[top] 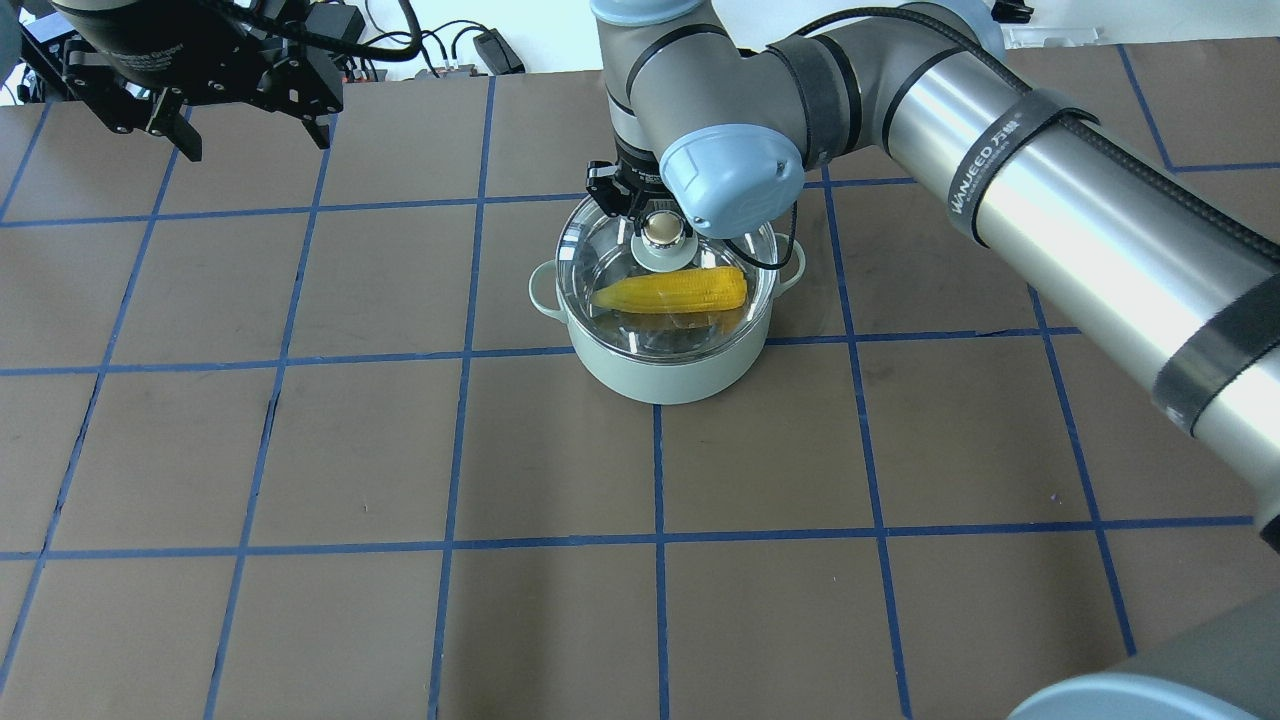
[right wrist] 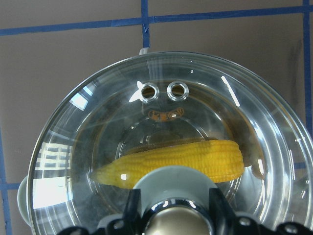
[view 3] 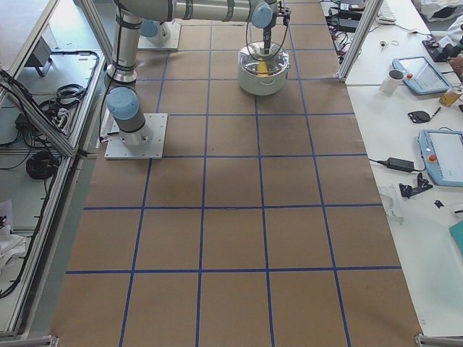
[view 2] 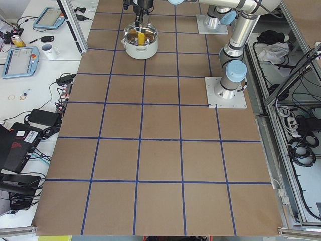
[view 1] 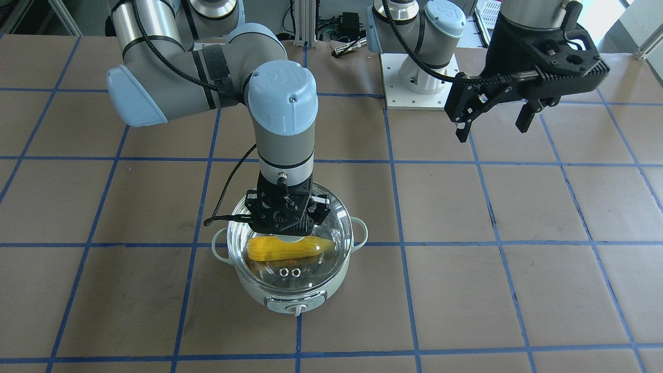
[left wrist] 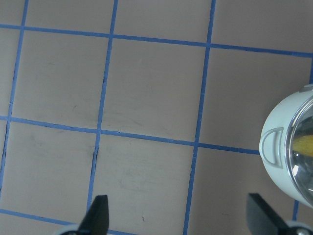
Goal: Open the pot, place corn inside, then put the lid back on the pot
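Observation:
The pale mint-green pot (view 1: 290, 298) stands on the table with the clear glass lid (view 1: 316, 261) seated on it. The yellow corn (view 1: 287, 248) lies inside, seen through the glass in the overhead view (top: 670, 292) and in the right wrist view (right wrist: 195, 159). My right gripper (view 1: 284, 228) reaches straight down over the lid, its fingers (right wrist: 132, 210) close against both sides of the beige-gold knob (top: 667, 232). My left gripper (view 1: 492, 132) hangs open and empty, high above the table and far from the pot.
The table is brown paper with a blue tape grid (top: 450, 450). The left arm's base plate (view 1: 414, 77) sits at the robot's side. The left wrist view shows the pot's loop handle (left wrist: 273, 147) at its right edge.

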`<action>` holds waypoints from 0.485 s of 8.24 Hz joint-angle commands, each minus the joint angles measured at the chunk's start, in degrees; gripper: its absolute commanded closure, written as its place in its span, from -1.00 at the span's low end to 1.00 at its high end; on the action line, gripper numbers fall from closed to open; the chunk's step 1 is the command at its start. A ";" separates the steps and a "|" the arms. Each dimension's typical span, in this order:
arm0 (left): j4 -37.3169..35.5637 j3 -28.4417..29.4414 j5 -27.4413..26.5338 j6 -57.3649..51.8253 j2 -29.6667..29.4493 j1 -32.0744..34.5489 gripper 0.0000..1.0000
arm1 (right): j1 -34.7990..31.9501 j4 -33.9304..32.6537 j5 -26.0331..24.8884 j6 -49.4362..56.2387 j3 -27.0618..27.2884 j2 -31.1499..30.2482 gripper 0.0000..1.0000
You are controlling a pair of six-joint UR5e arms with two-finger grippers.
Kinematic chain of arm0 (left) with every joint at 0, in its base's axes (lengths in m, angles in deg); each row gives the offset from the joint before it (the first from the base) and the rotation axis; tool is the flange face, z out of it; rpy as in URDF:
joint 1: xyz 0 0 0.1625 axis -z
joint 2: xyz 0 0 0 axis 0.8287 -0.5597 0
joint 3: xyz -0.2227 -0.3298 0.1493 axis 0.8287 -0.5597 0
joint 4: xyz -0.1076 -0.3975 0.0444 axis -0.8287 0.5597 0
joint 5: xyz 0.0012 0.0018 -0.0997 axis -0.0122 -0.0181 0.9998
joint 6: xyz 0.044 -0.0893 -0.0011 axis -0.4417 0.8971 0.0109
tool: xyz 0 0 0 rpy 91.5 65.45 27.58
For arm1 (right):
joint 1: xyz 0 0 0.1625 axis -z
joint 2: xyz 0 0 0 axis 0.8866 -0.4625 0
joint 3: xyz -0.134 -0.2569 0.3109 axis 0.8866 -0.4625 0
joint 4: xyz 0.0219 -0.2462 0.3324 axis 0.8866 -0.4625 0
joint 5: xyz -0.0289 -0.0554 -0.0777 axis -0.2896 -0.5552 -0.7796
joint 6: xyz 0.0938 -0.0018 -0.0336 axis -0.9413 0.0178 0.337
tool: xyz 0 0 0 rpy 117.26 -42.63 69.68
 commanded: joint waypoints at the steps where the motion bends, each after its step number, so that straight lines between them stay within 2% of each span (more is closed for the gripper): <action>1: 2.41 -0.66 0.39 -2.59 0.84 -0.15 -1.00 | -0.09 -2.19 0.25 -1.58 0.31 0.10 0.74; 2: 4.61 -0.75 3.88 -2.85 2.07 -0.15 -1.00 | -0.09 -2.19 0.17 -1.14 0.31 0.10 0.74; 4: 6.29 -0.75 4.44 -4.95 2.87 -0.24 -1.00 | -0.09 -2.19 0.17 -0.62 0.49 0.27 0.73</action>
